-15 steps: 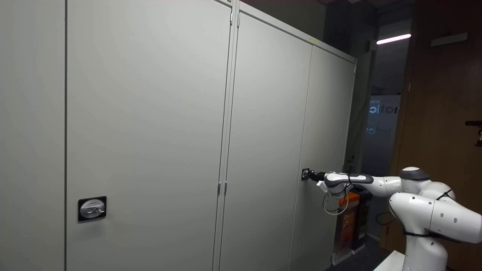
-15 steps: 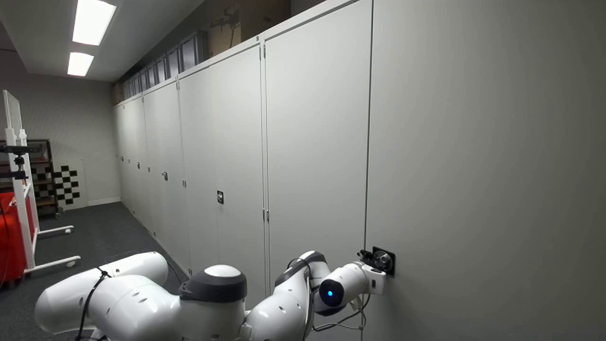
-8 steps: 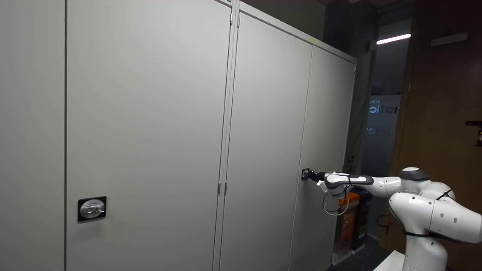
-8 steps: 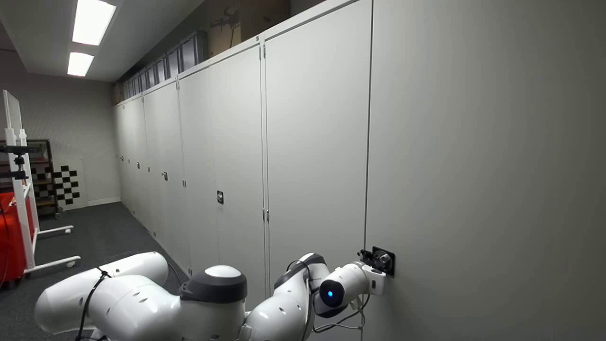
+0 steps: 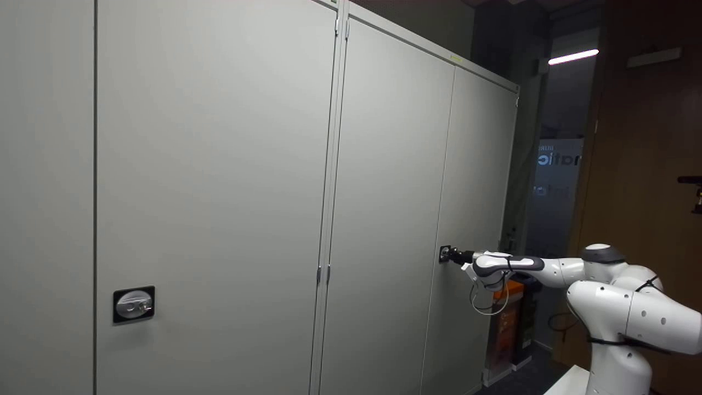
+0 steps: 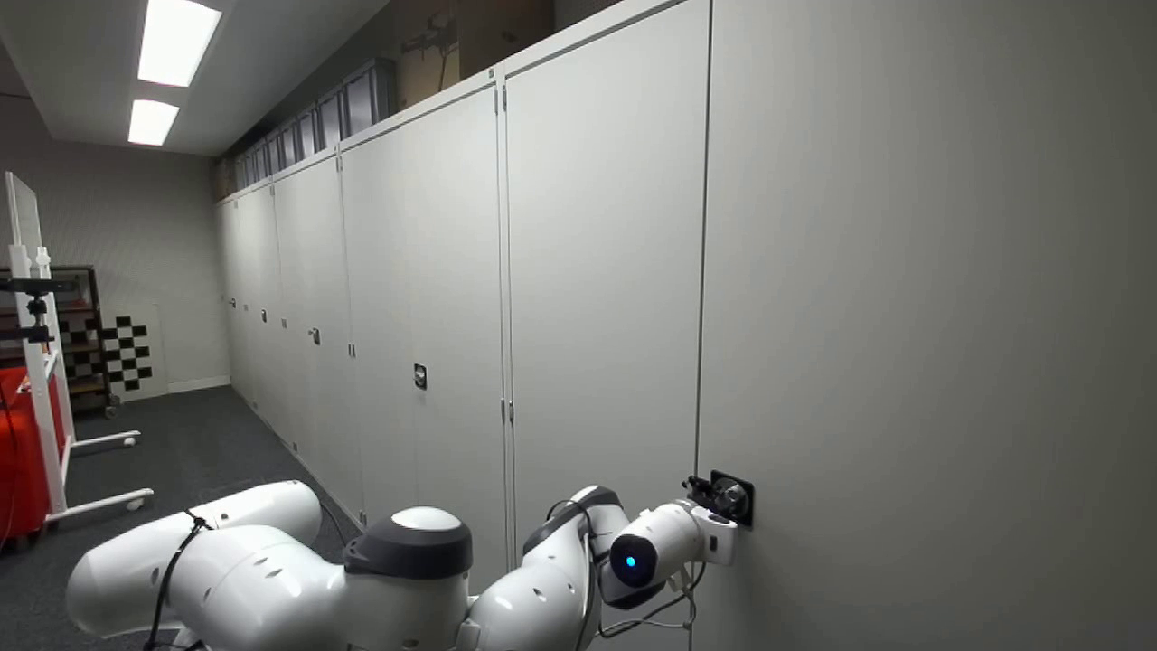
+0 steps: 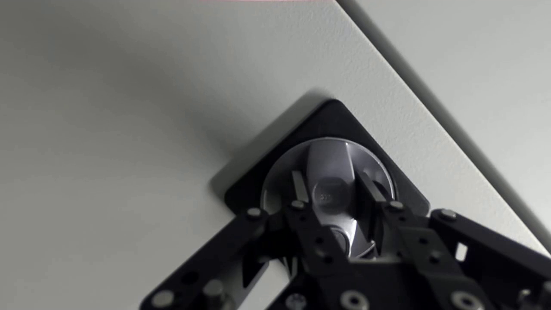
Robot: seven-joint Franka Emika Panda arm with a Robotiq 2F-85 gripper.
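Wrist view: gripper (image 7: pixel 332 185) part-closed, gripping knob (image 7: pixel 329 161) by both sides | knob: on plate (image 7: pixel 333 120), near vertical edge of door (image 7: pixel 129 215) | both exterior views: arm (image 6: pixel 407 592) visible, grip itself too small to make out

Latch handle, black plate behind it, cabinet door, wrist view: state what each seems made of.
Latch handle: probably metal, satin grey, given its soft sheen and bright edge; coated plastic is possible. Black plate: likely plastic, matte, with rounded corners and hardly any shine. Cabinet door: perhaps painted metal; pale, faintly textured near its edge, without visible wood grain.
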